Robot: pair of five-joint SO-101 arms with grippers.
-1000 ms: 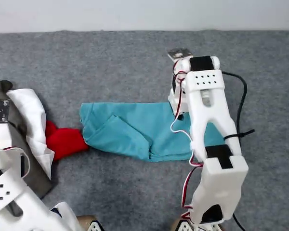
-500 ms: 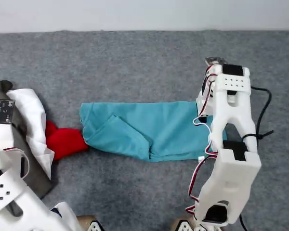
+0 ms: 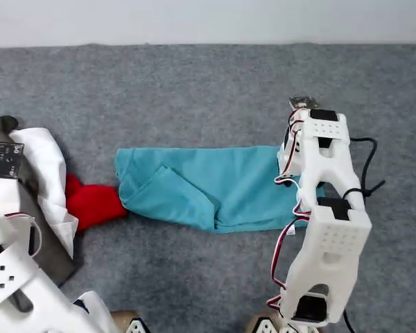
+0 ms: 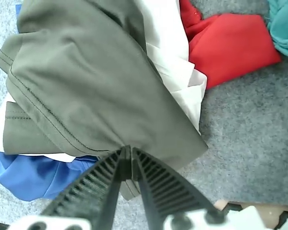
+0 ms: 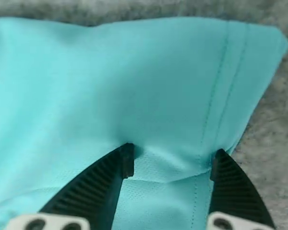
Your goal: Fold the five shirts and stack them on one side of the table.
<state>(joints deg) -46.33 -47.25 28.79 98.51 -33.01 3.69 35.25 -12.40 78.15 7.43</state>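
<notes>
We see right jaws spread astride teal shirt (image 3: 201, 186) hem, mid-worktop (image 3: 194, 90); left jaws pressed together over olive shirt (image 4: 86, 81) in pile. Risk: we pinch only top layer (thin fabric), and pull drags fold apart.

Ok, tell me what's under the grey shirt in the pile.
A white shirt shows under the grey shirt, with a blue shirt beneath that at one edge. The grey covers most of both, so their shape is hidden.

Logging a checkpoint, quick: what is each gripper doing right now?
Left gripper: closed, tips at the grey shirt.
Right gripper: open, tips down on the teal shirt.
</notes>
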